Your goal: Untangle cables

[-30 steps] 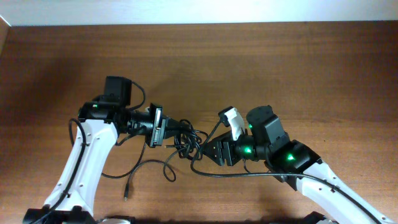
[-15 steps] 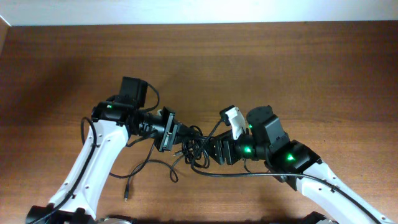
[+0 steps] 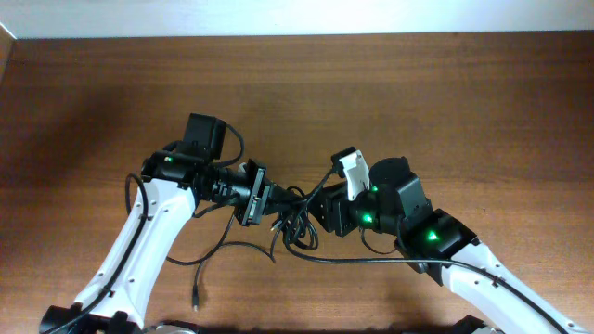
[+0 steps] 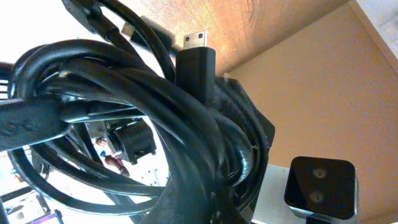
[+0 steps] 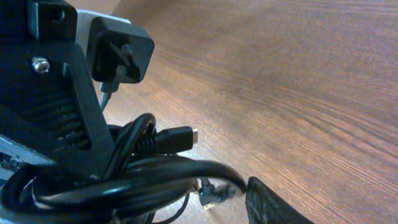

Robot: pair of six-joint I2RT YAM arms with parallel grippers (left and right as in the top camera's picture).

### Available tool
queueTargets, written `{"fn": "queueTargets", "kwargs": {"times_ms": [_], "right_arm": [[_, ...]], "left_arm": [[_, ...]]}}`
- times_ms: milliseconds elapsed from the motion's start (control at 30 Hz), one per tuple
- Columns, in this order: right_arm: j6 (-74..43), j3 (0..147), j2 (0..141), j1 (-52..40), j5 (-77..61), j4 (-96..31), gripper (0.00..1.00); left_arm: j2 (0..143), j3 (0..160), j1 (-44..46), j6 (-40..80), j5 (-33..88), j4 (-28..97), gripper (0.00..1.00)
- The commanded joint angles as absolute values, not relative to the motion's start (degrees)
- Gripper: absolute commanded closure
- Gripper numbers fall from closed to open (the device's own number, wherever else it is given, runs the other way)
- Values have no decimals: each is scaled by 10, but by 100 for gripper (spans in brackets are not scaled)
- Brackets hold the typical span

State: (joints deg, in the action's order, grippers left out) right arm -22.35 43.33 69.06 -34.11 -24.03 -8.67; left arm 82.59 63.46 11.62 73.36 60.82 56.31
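Observation:
The cables (image 3: 295, 221) are a knot of thin black cords held by my left gripper at the table's middle. My left gripper (image 3: 264, 197) grips the knot from the left and my right gripper (image 3: 320, 211) is partly open at its right, a few centimetres apart. One strand loops down to a loose plug end (image 3: 196, 301) on the table. In the left wrist view the bundle (image 4: 124, 112) fills the frame, hides the jaws, and a metal-tipped plug (image 4: 195, 40) sticks up. In the right wrist view the cords (image 5: 124, 180) run into my finger (image 5: 267, 205), and a small plug (image 5: 180, 135) points right.
The brown wooden table (image 3: 464, 102) stretches all round the arms, with a white wall edge along the top. The left arm's own thicker cord (image 3: 130, 199) hangs beside its forearm. A second thick cord (image 3: 371, 261) runs over the right arm.
My left gripper has moved right, towards the right gripper, carrying the knot with it. The loose plug end has slid slightly down and right. The right arm has shifted only a little.

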Motion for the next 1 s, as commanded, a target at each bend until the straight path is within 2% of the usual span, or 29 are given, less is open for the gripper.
{"fn": "queueTargets", "kwargs": {"times_ms": [0, 167, 367, 667, 833, 967], "right_arm": [[-234, 445, 692, -337, -180, -51, 47], [-234, 445, 692, -337, -117, -40, 38], [-234, 445, 692, -326, -37, -79, 37], [-260, 445, 692, -170, -29, -268, 37], [-240, 445, 692, -119, -23, -314, 37], [-240, 445, 692, -85, -23, -332, 37]], "left_arm": [[814, 636, 142, 728, 636, 577, 100], [814, 636, 187, 728, 632, 577, 100], [813, 636, 187, 717, 675, 577, 100], [813, 636, 166, 711, 693, 577, 100], [813, 636, 116, 675, 690, 577, 100], [813, 636, 90, 632, 630, 577, 100]]}}
